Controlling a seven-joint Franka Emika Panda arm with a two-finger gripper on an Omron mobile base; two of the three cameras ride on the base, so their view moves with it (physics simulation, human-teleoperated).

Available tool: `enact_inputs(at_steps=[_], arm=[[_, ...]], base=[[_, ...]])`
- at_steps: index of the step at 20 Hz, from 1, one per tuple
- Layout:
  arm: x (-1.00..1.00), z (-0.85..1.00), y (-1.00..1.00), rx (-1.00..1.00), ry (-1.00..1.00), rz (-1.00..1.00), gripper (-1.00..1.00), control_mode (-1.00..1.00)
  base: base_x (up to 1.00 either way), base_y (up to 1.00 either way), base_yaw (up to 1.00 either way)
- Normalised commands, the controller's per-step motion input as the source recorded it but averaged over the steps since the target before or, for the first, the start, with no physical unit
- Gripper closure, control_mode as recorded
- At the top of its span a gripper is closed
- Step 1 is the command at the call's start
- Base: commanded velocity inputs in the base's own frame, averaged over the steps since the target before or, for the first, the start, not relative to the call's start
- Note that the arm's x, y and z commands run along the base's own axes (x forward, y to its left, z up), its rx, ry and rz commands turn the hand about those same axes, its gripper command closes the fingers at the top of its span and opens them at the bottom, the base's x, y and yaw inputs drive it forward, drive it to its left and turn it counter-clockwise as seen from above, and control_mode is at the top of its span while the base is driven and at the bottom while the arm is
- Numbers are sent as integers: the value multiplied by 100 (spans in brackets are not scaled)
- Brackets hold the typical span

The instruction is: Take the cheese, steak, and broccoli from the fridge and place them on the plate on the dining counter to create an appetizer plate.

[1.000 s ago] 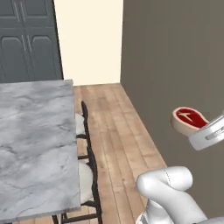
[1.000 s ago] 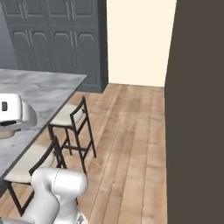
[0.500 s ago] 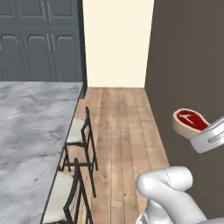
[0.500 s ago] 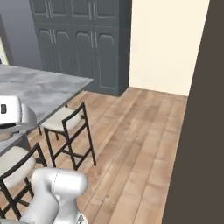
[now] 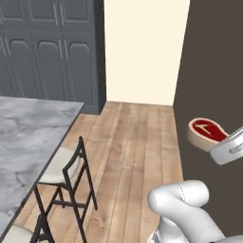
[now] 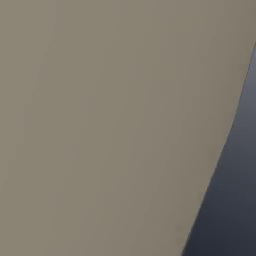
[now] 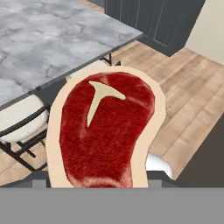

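The steak [image 5: 206, 132], a raw red slab with a pale fat rim and a white bone mark, hangs in the air at the right, above the wooden floor. My gripper [image 5: 220, 145] is shut on its lower right edge. In the hand view the steak [image 7: 105, 131] stands right in front of the camera and covers the fingertips. The dining counter [image 5: 28, 137] of grey veined marble lies to the left, and in the hand view the dining counter [image 7: 52, 39] spreads beyond the steak. The cheese, broccoli, fridge and plate are out of view.
Black-framed chairs [image 5: 66, 175] with pale seats stand along the counter's edge; one chair seat [image 7: 17, 116] sits below the steak. Dark grey cabinets [image 5: 47, 52] line the back wall. A flat brownish surface [image 6: 100, 125] stands very close to the right base camera.
The base has turned, so the whole scene has slid right: the counter is still at the left edge and more of the cabinets has come into view. The steak stays in my grip.
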Motion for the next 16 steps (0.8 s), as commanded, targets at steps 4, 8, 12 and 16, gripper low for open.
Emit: enact_inputs(at_steps=[4, 8, 12, 16], arm=[[0, 0, 0, 0, 0, 0, 100, 100], [0, 0, 0, 0, 0, 0, 100, 100], [0, 0, 0, 0, 0, 0, 100, 100], [0, 0, 0, 0, 0, 0, 100, 100]], base=[[100, -67, 32], [100, -72, 30], [100, -71, 30], [100, -61, 31]])
